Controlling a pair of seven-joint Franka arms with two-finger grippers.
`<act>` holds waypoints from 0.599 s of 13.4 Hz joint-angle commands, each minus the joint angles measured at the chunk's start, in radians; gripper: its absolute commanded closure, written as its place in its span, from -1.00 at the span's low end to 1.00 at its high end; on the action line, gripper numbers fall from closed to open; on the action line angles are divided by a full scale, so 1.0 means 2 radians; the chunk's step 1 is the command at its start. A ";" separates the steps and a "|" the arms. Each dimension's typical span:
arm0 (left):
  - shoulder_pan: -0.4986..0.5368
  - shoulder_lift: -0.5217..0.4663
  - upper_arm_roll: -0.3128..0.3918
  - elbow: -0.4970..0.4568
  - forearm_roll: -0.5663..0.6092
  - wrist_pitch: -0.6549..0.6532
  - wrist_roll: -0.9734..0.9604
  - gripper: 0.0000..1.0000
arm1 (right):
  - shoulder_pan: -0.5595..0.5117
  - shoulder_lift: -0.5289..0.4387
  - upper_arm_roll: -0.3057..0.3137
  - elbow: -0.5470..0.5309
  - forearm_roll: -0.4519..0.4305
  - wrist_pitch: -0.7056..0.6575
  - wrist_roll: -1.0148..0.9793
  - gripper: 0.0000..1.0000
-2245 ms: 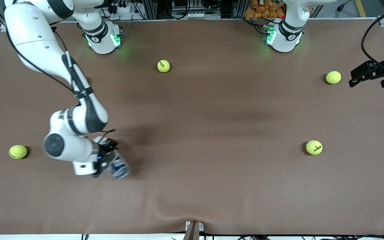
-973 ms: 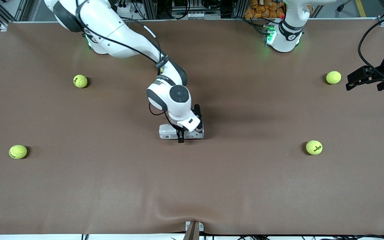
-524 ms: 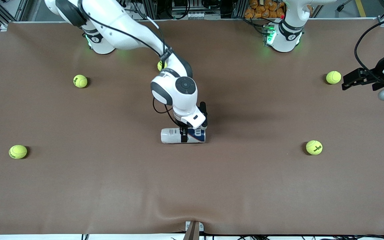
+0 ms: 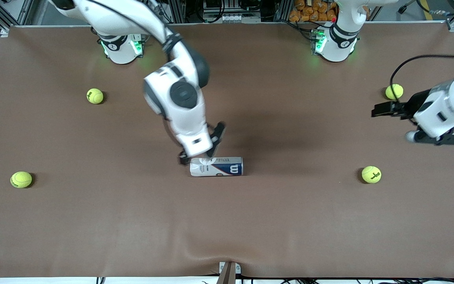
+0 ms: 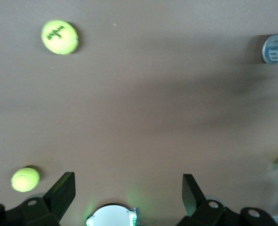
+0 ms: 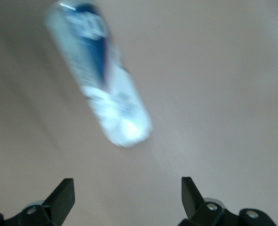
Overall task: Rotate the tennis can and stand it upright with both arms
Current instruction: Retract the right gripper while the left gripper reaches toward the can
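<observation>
Tennis can [image 4: 216, 166] lies on its side mid-desk, free of both grippers.

The right gripper [image 4: 199, 149] hangs well above the can's pale end, fingers [image 6: 61, 197] spread apart and holding nothing. The left gripper [image 4: 384, 108] is over the brown desk [image 4: 250, 221] at the left arm's end, well apart from the can, near a tennis ball [image 4: 394, 91], fingers [image 5: 63, 190] also apart.

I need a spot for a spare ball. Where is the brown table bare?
Bare: the wide strip of brown table nearer the front camera than the lying white-and-blue tennis can, and between the can and the yellow-green tennis ball. Crowded: at the can, where the open right gripper hangs.
</observation>
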 commanded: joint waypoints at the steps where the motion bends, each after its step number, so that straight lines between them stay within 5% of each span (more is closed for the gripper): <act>1: 0.006 0.042 0.001 0.024 -0.059 -0.007 0.021 -1.00 | -0.086 -0.028 0.009 -0.018 0.012 -0.013 0.038 -1.00; 4: 0.008 0.074 0.001 0.024 -0.140 -0.005 0.028 -1.00 | -0.179 -0.048 0.009 -0.020 0.077 -0.039 0.038 -1.00; 8: 0.009 0.116 0.001 0.011 -0.221 0.019 0.115 -1.00 | -0.242 -0.113 0.007 -0.023 0.084 -0.136 0.076 -1.00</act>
